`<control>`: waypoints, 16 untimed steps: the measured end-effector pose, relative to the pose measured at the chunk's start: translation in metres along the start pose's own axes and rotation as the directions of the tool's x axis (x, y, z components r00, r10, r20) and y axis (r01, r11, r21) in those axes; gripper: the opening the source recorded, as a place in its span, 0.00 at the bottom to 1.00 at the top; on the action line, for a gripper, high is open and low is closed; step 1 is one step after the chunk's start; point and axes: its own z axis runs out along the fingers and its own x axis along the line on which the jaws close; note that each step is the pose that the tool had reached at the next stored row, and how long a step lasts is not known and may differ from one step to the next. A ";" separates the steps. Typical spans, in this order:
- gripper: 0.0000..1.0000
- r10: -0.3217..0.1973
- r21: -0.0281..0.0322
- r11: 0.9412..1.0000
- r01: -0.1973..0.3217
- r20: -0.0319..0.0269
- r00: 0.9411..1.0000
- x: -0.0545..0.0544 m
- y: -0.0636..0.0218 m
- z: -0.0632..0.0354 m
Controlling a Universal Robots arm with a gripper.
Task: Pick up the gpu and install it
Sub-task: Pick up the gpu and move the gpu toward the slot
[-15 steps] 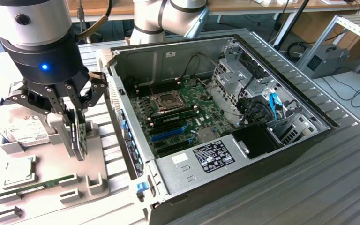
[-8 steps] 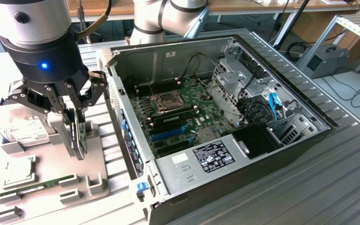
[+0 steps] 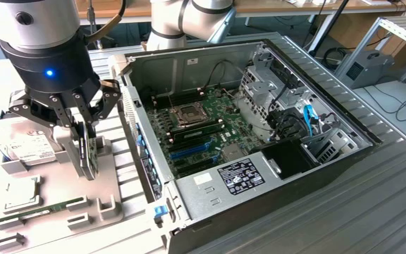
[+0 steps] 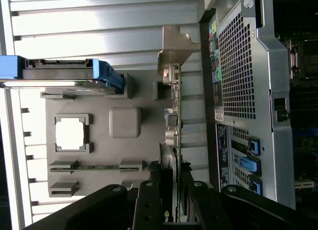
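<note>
Exterior view: gripper [image 3: 84,136] jaws clamped on the gpu [image 3: 89,161], standing by the tray's [image 3: 111,197] edge, hard drive [image 3: 27,145] and pc case [image 3: 316,180] flanking it.

One gpu [image 3: 89,159], one hard drive [image 3: 27,145], one processor chip [image 3: 21,194], one memory stick [image 3: 34,212], one grey holder tray [image 3: 111,206], one open computer case [image 3: 188,63].
</note>
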 end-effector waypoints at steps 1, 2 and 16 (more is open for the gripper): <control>0.26 0.000 0.000 1.000 0.000 0.000 1.000 0.000 0.0000 -0.0001; 0.26 0.000 0.000 1.000 0.000 0.000 1.000 0.000 0.0001 -0.0021; 0.26 0.000 0.000 1.000 0.000 0.000 1.000 0.000 0.0003 -0.0065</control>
